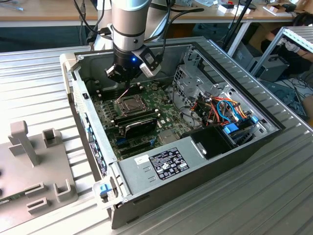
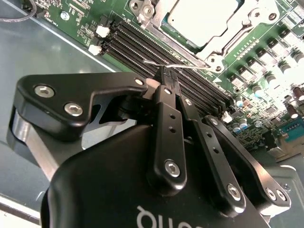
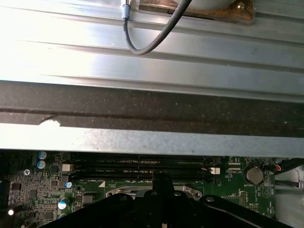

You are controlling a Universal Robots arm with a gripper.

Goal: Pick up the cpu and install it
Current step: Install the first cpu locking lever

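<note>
Exterior view: the silver-and-grey robot arm (image 1: 129,24) descends vertically into the open black desktop computer case (image 1: 205,161), its black two-finger gripper (image 1: 123,84) pointing down at the green motherboard (image 1: 146,117). Just beyond the gripper sits the square metal socket frame (image 1: 128,104).

Second wrist view: the gripper's (image 2: 167,76) black fingers (image 2: 164,107) stand pressed together with nothing between them, their tips above the row of long black memory slots (image 2: 156,52). Just beyond the tips lies the small square cpu with a flat silver-grey top (image 2: 202,16), seated inside the socket frame (image 2: 228,40), apart from the fingers.

First wrist view: the closed fingertips (image 3: 159,183) hang over the memory slots (image 3: 142,166), with the grey case wall (image 3: 142,109) beyond.
</note>
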